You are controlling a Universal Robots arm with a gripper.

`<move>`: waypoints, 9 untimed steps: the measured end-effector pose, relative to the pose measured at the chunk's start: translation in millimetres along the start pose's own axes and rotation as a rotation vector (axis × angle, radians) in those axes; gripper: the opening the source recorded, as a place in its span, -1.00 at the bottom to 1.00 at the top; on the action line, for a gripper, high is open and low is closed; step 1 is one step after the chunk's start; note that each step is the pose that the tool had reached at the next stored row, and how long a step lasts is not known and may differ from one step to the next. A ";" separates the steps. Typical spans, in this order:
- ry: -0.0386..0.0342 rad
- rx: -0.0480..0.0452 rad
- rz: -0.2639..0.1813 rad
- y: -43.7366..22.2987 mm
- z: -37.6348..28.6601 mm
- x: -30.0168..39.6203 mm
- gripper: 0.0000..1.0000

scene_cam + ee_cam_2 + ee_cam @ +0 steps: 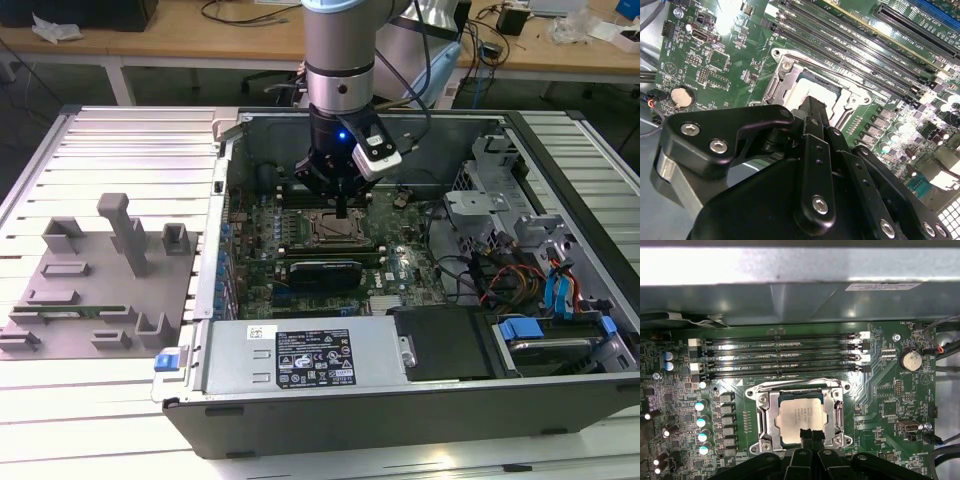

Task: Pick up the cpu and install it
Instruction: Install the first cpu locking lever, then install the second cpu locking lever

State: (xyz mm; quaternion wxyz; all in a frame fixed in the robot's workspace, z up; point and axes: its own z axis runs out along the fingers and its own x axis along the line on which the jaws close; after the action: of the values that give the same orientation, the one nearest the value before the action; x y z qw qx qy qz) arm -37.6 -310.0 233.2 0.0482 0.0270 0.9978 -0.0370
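Print is seen on the white label [313,364] of the power supply and on the motherboard [890,390], but only some on the motherboard can be read.

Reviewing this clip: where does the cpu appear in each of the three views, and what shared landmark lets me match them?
Exterior view: the cpu lies in the socket frame at the motherboard's middle, under the gripper.
First wrist view: cpu inside the frame, beside the gripper.
Second wrist view: cpu beyond the gripper.
Shared landmark: the socket frame.
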 end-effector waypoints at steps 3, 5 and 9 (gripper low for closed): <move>0.0015 -0.0005 0.000 0.0 0.0 0.0 -0.79; 0.0019 -0.0006 0.000 0.0 0.0 0.0 -0.79; 0.0027 -0.0010 0.000 0.0 0.0 0.0 -0.79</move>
State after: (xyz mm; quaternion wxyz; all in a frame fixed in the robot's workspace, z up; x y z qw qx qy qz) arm -37.6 -310.0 233.2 0.0468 0.0270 0.9979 -0.0365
